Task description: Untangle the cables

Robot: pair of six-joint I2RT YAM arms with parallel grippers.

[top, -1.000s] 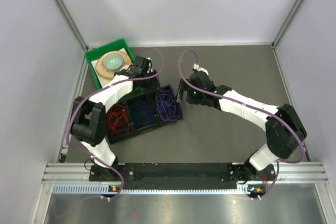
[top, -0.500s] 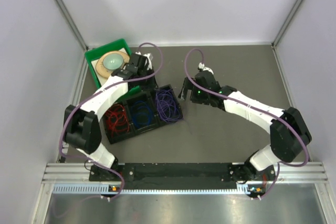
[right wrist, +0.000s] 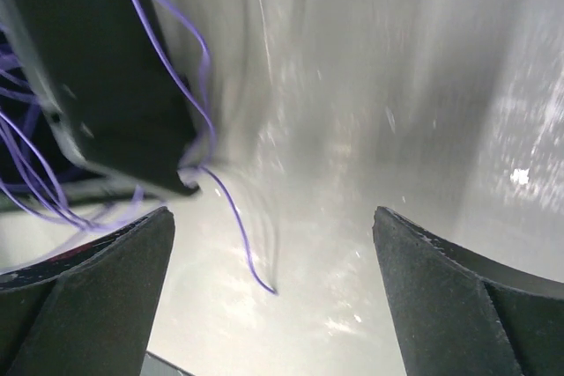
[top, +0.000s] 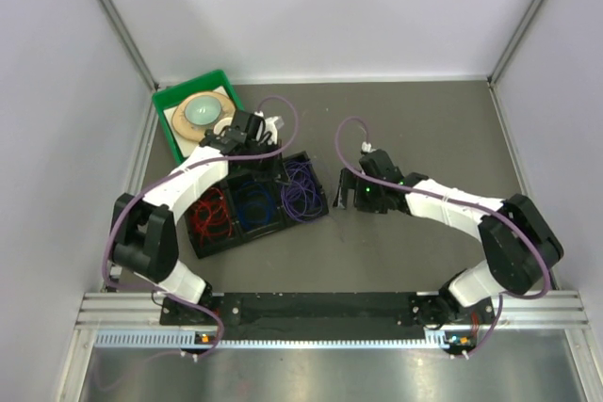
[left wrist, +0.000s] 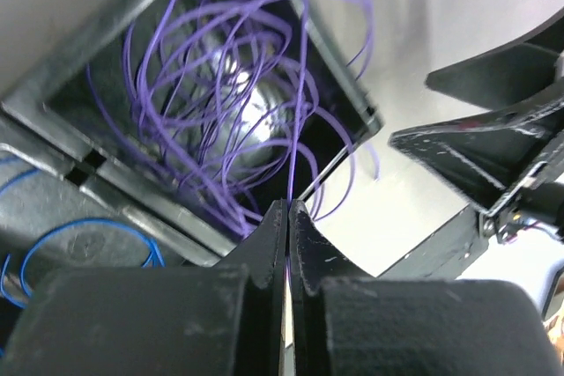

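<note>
- Bench: grey, everything sits in its left half.
- Tray: black, three compartments, at 8 o'clock from bench centre, skewed.
- Bin: green, at 11 o'clock from the tray, corner just beside it; pale dish inside.
- Purple cables: loose coil in the tray's 3 o'clock compartment. A few loops spill over the wall onto the bench, and one loose end lies on the bench.
- Blue cables: middle compartment.
- Red cables: 9 o'clock compartment.
- Left gripper: above the purple compartment's 10 o'clock edge, fingers together, clamped on one purple strand that runs up out of the coil.
- Right gripper: just off the tray's 3 o'clock side, fingers wide apart, holding nothing, bare bench below.
</note>
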